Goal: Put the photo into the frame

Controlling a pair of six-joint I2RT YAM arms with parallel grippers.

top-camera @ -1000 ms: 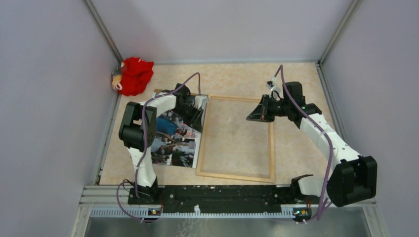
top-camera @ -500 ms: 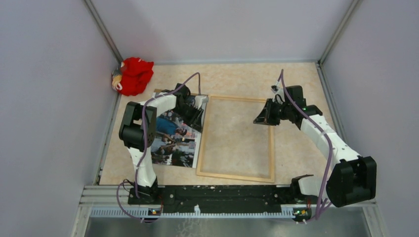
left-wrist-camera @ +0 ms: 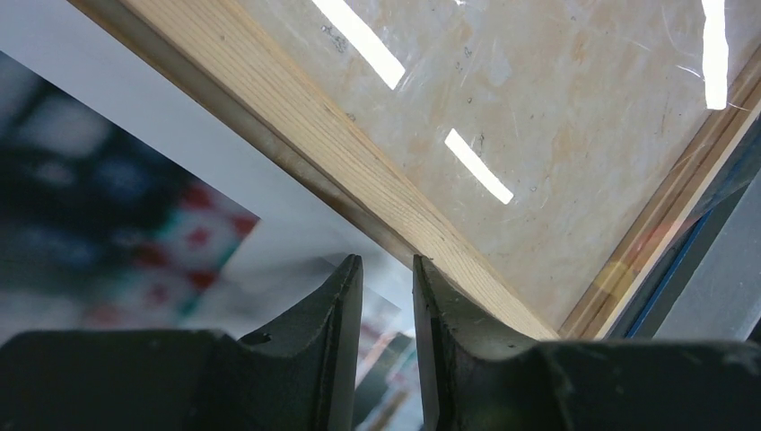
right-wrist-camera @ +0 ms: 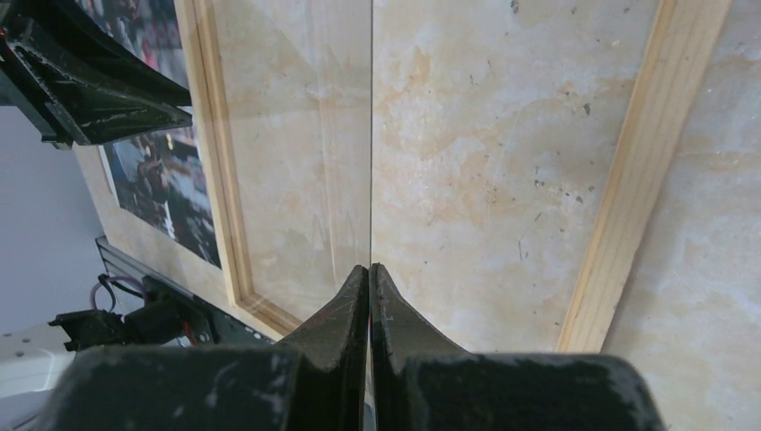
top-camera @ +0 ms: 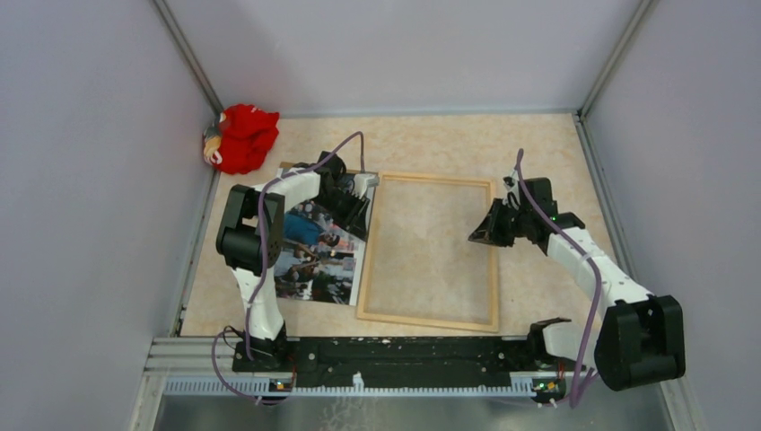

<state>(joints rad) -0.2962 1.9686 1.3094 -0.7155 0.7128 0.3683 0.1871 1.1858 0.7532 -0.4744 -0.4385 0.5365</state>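
The photo (top-camera: 314, 256) lies face up on the table, left of the frame (top-camera: 429, 321), a thin light-wood rectangle lying flat. My left gripper (top-camera: 354, 211) is low over the middle of the photo's right edge, beside the frame's left rail (left-wrist-camera: 296, 135). Its jaws stand a little apart with only the blurred photo (left-wrist-camera: 108, 206) showing in the gap. My right gripper (top-camera: 476, 236) hangs over the frame's right side, shut on a thin clear pane (right-wrist-camera: 371, 135) seen edge-on as a line running away from the fingertips.
A red cloth toy (top-camera: 242, 136) lies in the far left corner. A brown board edge (top-camera: 289, 166) peeks out behind the photo. Grey walls close in the table on three sides. The black rail (top-camera: 404, 350) with the arm bases runs along the near edge.
My right gripper has moved right and nearer, from over the right part of the frame's inside to above its right rail, still pinching the pane. The left arm has not moved.
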